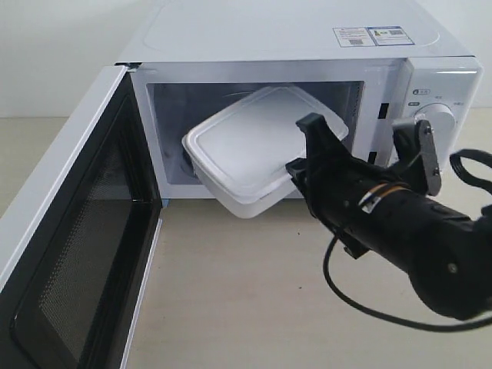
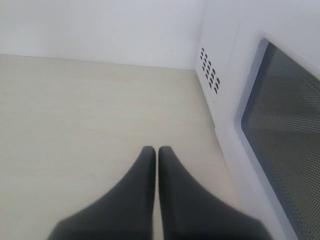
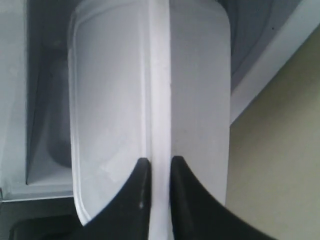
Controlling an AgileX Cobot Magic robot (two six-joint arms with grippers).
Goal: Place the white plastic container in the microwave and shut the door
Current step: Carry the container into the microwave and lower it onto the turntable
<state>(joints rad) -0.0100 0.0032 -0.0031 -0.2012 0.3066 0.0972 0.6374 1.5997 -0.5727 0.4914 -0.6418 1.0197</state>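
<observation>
A smooth, milky-white plastic container point(image 1: 246, 150) is looking matt, the microwave point(image 1: 292, 31) casing is gleaming glossy white, and the pale tabletop point(image 1: 254, 307) is looking matt.

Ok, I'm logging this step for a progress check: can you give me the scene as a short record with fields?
door: open, swung wide to the left
white plastic container: tilted, partly inside the microwave cavity, near corner outside the opening
right gripper: fingers clamped on the container's rim
left gripper: fingers together, empty, above the table beside the door
task state: container not set down, door not closed
</observation>
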